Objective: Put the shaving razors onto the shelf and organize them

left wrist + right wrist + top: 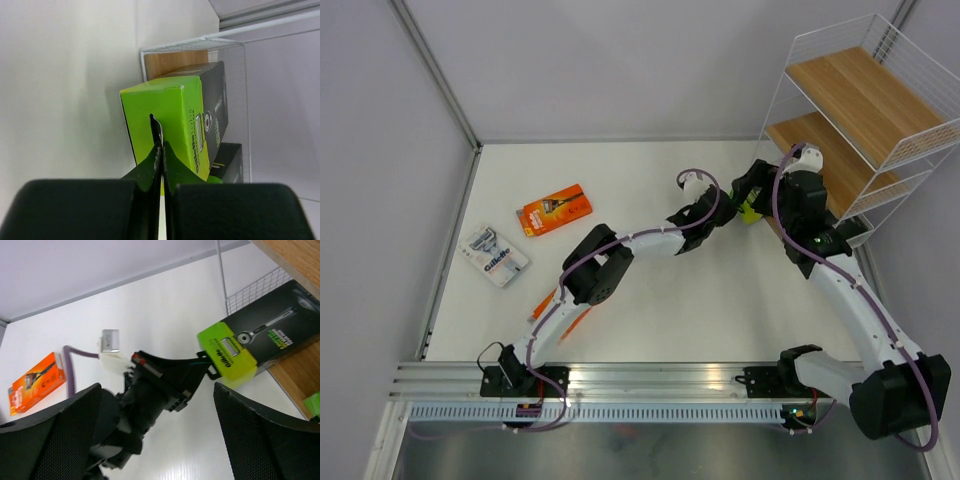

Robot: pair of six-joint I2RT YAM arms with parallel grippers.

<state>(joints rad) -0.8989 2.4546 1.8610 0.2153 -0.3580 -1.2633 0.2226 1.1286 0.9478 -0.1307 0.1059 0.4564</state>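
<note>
Jaws, top external: left gripper (pixel 730 214) is clenched on a black cardboard razor pack with a lime-green end (pixel 749 210) at the foot of the white-wire shelf with wooden boards (pixel 880 95); right gripper (pixel 758 180) hangs just beside.
Table, top external: flat orange razor pack (pixel 554 210) and white-and-blue Gillette blister pack (pixel 495 255) are seen far left.
Left wrist: fingers (pixel 156 137) are pinched on the lime-green end.
Right wrist: mesh fingers (pixel 260 435) are spread, nothing held; the black end is laid over a wooden board.

One orange pack (pixel 578 320) is mostly buried under the left arm (pixel 620 250), just slivers showing. The black pack (pixel 748 208) is nearly all covered from above too, and the shelf (pixel 865 95) runs off the right edge.
</note>
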